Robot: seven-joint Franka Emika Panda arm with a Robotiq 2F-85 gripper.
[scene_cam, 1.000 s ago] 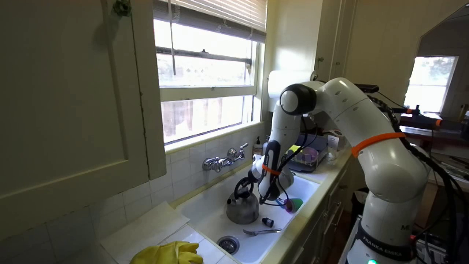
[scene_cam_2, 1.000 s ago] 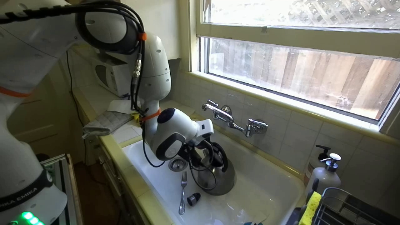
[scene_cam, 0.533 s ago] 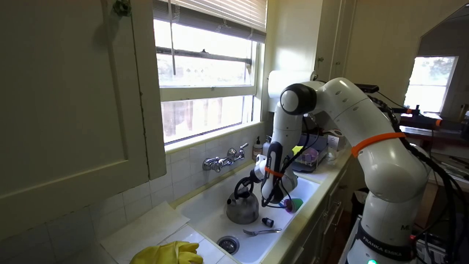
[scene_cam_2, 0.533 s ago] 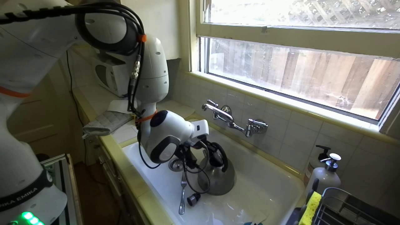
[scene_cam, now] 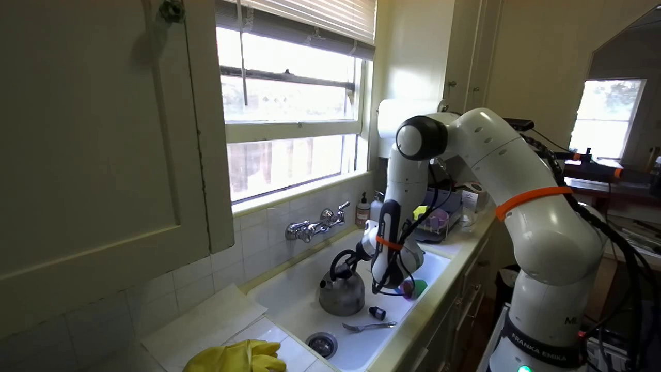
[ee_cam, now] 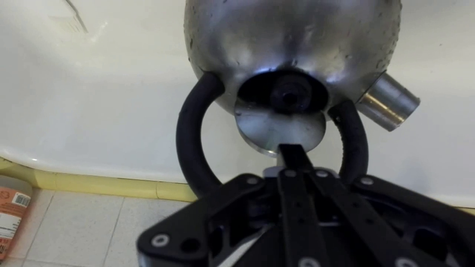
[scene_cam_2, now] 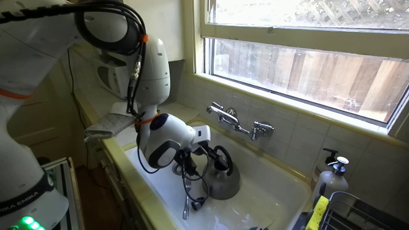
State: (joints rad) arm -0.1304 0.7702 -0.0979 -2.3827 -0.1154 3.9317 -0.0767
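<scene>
Wrist (scene_cam_2: 174, 131) has drawn back; fingers (ee_cam: 293, 155) closed, apparently on the kettle lid (ee_cam: 274, 130); contact hidden.

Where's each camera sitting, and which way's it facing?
In an exterior view: near the yellow rubber gloves, looking along the sink toward the dish rack; arm at right.
In an exterior view: near the dish rack, looking toward the drain; arm at left.
Wrist view: mounted behind the gripper, visible below; looking at the open kettle.
In both exterior views: faucet, fork.
</scene>
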